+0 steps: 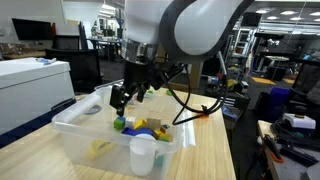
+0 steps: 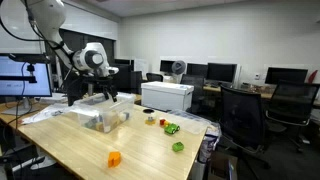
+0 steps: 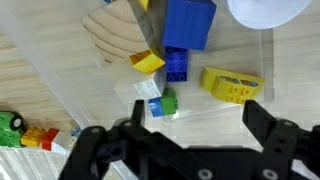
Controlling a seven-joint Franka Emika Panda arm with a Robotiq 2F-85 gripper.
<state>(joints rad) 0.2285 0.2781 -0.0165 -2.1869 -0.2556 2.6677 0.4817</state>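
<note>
My gripper (image 3: 168, 128) is open and empty, hovering just above a clear plastic bin (image 1: 75, 125) on a light wooden table. In the wrist view the bin holds a big blue block (image 3: 187, 22), a small dark blue block (image 3: 176, 65), a yellow wedge (image 3: 147, 62), a yellow studded piece (image 3: 231, 85) and a small green-and-blue block (image 3: 160, 104) nearest my fingers. A white cup (image 1: 143, 154) stands in the bin's near corner. In an exterior view the gripper (image 1: 127, 94) hangs over the bin's middle. The bin also shows in the far view (image 2: 105, 118).
On the table outside the bin lie an orange block (image 2: 114, 158), a green toy (image 2: 178, 147), another green piece (image 2: 171, 128) and small bits (image 2: 151, 121). A white storage box (image 2: 167, 96) stands at the table's far end. Office chairs (image 2: 245, 115) and monitors surround it.
</note>
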